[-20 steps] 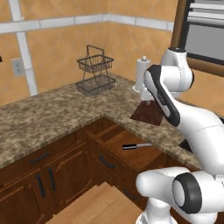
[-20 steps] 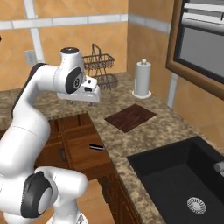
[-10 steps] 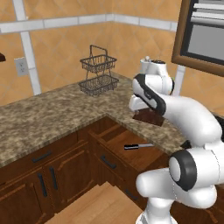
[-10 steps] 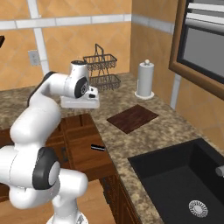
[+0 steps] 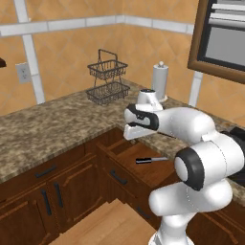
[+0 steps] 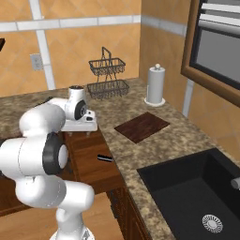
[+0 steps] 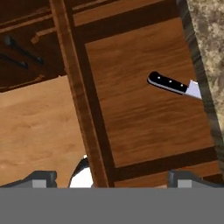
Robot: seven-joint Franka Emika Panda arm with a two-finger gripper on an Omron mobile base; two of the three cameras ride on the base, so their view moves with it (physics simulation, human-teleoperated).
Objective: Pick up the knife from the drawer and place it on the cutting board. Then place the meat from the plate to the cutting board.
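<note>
Knife, slim, black-handled with a silver-grey blade, lies flat in the open dark-brown wooden drawer, blade tucked under the speckled granite tabletop. End effector hovers above, jaws wide apart. Light, stiff, thin: grab that handle!

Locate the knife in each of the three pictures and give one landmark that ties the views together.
Left base view: the knife lies in the open drawer, right of centre, just below the arm.
Right base view: only its black handle peeks out by the counter edge, left of centre.
Hand view: upper right, handle pointing left, blade running under the counter edge.
Shared landmark: the drawer's wood bottom.
</note>
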